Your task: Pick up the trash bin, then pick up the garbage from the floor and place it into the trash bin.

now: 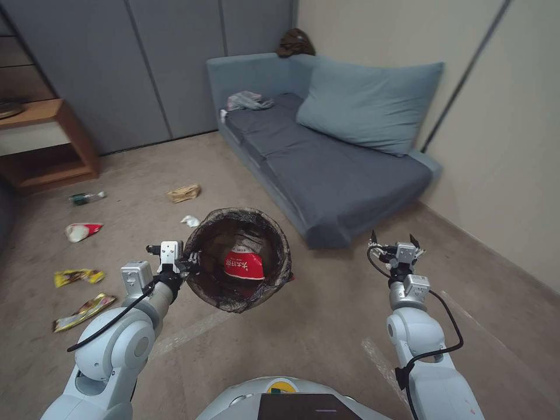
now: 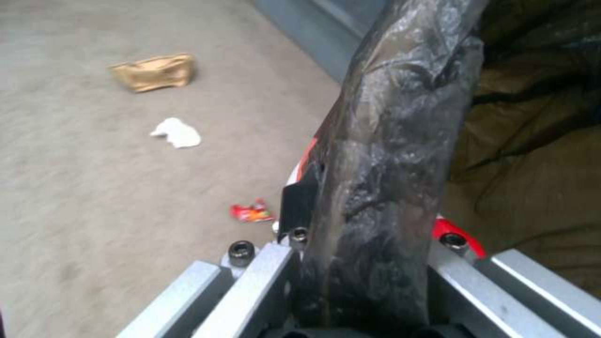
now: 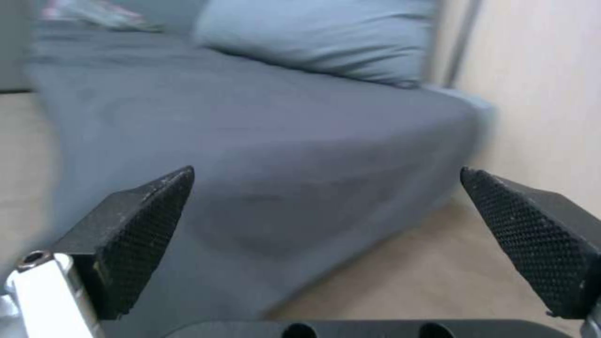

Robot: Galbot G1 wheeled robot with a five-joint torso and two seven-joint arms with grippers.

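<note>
The trash bin, lined with a dark bag, hangs above the carpet with my left gripper shut on its left rim. Its liner-covered rim runs between the left fingers. A red-and-white cup lies inside. On the floor to the left lies garbage: a tan paper bag, a white tissue, a small bottle, another red-and-white cup, two yellow wrappers, and a small red wrapper. My right gripper hangs open and empty.
A grey sofa with a large pillow stands ahead on the right, with a grey plastic bag on it. A wooden shelf is at the left. Grey cabinet doors and a beige wall close the room.
</note>
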